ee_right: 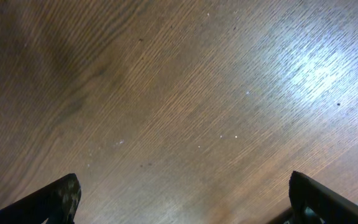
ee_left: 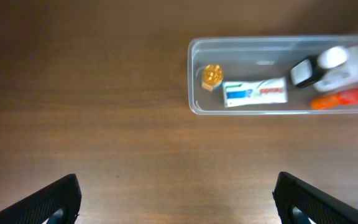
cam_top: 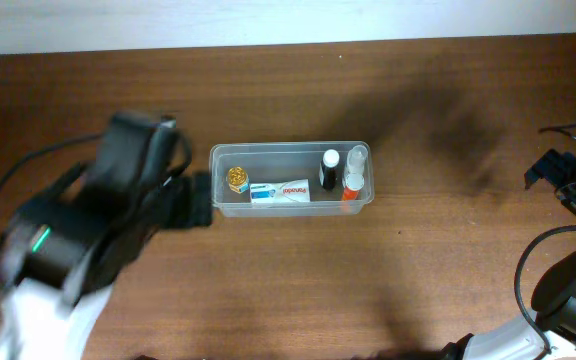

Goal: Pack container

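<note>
Wooden table — left hand spread, empty

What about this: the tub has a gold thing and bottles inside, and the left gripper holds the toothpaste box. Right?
No. The left gripper is open and empty; the toothpaste box lies in the container too, as the left wrist view shows.

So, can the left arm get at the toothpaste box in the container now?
Probably yes: the left gripper is open near the open-topped container, and nothing covers the toothpaste box, though a small gold item lies close beside it.
</note>
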